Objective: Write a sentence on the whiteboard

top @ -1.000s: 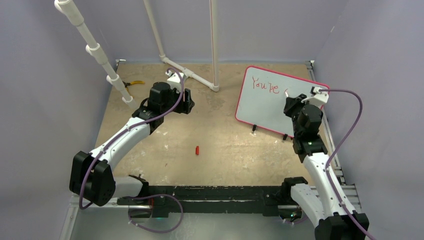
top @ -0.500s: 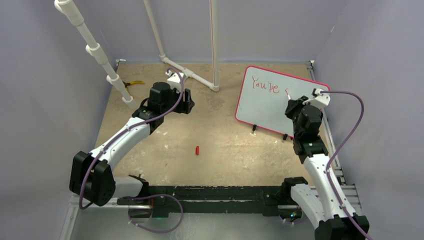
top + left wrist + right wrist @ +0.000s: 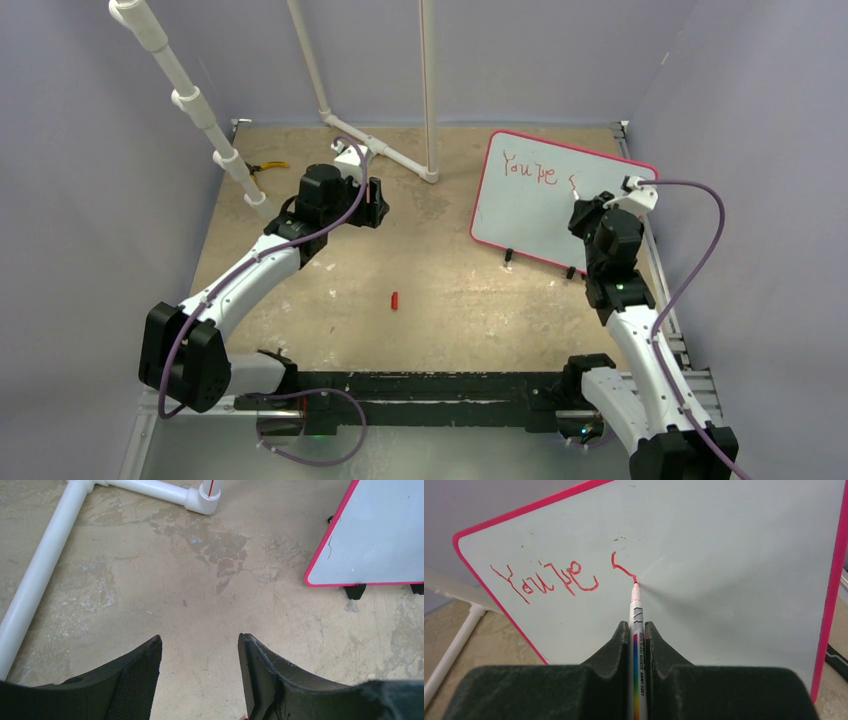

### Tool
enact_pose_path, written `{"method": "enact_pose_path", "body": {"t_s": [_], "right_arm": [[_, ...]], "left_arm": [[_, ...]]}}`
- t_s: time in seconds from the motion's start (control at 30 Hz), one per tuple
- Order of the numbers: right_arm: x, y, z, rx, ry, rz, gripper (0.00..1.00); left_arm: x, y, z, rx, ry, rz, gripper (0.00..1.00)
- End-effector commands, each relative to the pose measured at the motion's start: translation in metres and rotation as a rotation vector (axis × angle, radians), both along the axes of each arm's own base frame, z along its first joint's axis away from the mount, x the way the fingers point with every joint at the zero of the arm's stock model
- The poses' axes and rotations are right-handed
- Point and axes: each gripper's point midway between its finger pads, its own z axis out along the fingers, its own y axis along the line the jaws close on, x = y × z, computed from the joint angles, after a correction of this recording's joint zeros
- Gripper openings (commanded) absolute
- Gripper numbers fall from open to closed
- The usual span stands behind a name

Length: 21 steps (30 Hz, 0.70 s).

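The bench (image 3: 450, 290) is occupied at its far right by the whiteboard (image 3: 525, 215), which is propped at a tilt on small black feet. The left fingers (image 3: 135, 680) are held apart above bare bench, left of the board, with nothing between them. The right fingers (image 3: 606, 652) are clamped on a marker (image 3: 637, 630), whose tip is pressed to the board. The sentence (image 3: 546, 580) is seen as red "You're" plus a short curved stroke ending at that tip. A small red piece (image 3: 394, 300) is seen mid-bench.
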Motion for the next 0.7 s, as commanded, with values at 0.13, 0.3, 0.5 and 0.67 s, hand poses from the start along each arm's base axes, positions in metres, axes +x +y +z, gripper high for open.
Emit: {"method": "enact_pose_path", "body": {"t_s": [0.13, 0.3, 0.5, 0.67], "right_arm": [[0.005, 0.003, 0.016, -0.024, -0.054, 0.035, 0.0], [0.004, 0.009, 0.024, -0.028, -0.085, 0.072, 0.0], [-0.004, 0.013, 0.038, -0.021, -0.134, 0.095, 0.0], [-0.013, 0.0, 0.045, -0.012, -0.158, 0.019, 0.0]], "left_arm": [[0.002, 0.001, 0.017, -0.03, -0.057, 0.004, 0.57], [0.002, 0.001, 0.017, -0.03, -0.056, 0.004, 0.57], [0.002, 0.001, 0.018, -0.032, -0.057, 0.004, 0.57], [0.002, 0.001, 0.018, -0.032, -0.057, 0.005, 0.57]]}}
